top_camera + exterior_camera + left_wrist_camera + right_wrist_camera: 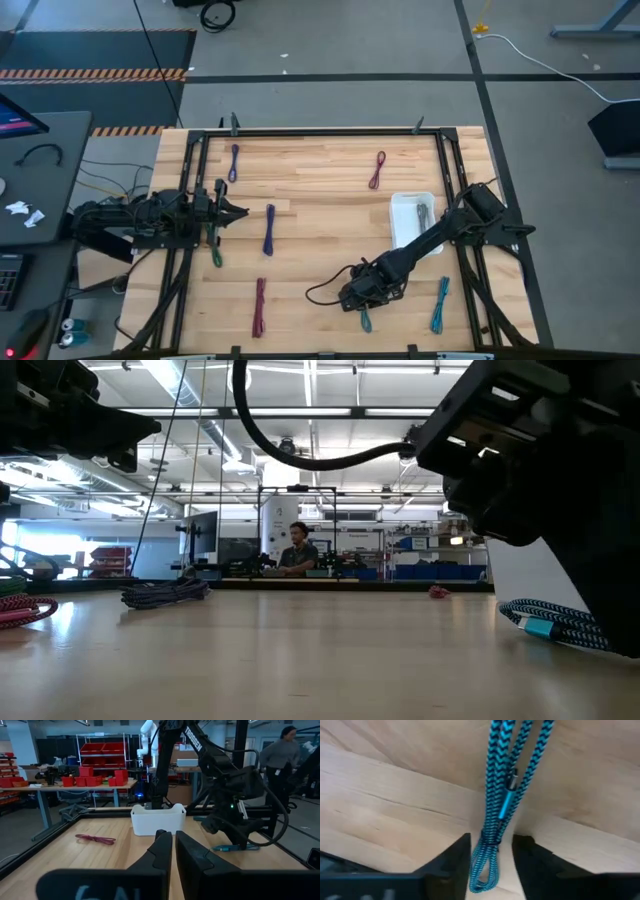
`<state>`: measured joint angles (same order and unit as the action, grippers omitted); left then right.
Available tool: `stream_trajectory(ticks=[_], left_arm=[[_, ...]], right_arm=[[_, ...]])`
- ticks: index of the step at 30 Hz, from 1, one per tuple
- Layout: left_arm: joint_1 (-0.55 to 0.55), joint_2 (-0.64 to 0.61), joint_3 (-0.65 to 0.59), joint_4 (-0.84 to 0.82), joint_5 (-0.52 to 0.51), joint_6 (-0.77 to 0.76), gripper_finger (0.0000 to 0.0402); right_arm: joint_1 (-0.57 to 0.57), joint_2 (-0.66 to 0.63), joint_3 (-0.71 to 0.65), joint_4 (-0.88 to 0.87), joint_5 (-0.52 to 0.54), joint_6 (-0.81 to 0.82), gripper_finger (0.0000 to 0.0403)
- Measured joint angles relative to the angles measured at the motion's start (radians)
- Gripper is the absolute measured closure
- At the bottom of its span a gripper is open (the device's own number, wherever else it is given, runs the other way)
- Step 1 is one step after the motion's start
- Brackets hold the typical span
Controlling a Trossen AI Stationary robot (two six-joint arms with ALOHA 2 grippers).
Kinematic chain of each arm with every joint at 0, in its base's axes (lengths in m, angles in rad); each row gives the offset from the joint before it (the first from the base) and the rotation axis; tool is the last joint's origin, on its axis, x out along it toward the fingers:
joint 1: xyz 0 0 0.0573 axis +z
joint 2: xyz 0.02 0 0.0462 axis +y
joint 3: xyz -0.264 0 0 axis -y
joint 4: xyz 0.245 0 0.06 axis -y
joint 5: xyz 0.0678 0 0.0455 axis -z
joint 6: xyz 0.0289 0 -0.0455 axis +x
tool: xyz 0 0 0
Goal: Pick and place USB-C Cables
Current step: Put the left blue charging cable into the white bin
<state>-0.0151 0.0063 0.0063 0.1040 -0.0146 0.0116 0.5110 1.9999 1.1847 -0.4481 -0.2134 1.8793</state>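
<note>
A blue-and-black braided cable (501,795), folded into a narrow loop, lies flat on the wooden surface (320,200) near its near edge, long axis running near to far. Its looped end sits between the two fingers of the right pincer (366,307), which stands open astride it, fingers either side and not closed on it. A teal cable (440,304) lies to its right, a maroon one (260,306) to its left, both lengthwise the same way. Farther off are a purple cable (269,229), a magenta one (377,170) and a white bin (410,204) holding a grey bundle. The left pincer (238,211) waits at the left side, fingers almost together, holding nothing.
</note>
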Motion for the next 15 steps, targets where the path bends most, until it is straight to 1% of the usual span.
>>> stream_trajectory(ticks=[7, 9, 11, 13, 15], left_arm=[[0.0, 0.0, 0.0, 0.0, 0.0, 0.0, 0.0363], [0.0, 0.0, 0.0, 0.0, 0.0, 0.0, 0.0365], [0.0, 0.0, 0.0, 0.0, 0.0, 0.0, 0.0367], [0.0, 0.0, 0.0, 0.0, 0.0, 0.0, 0.037], [0.0, 0.0, 0.0, 0.0, 0.0, 0.0, 0.0371]], right_arm=[[0.001, -0.025, -0.005, 0.009, 0.039, -0.062, 0.0379], [0.001, -0.049, -0.009, 0.004, 0.063, -0.091, 0.0386], [-0.001, -0.082, -0.013, -0.016, 0.084, -0.112, 0.038], [-0.002, -0.14, -0.012, -0.01, 0.09, -0.137, 0.0375], [-0.001, -0.201, -0.009, -0.001, 0.088, -0.177, 0.0379]])
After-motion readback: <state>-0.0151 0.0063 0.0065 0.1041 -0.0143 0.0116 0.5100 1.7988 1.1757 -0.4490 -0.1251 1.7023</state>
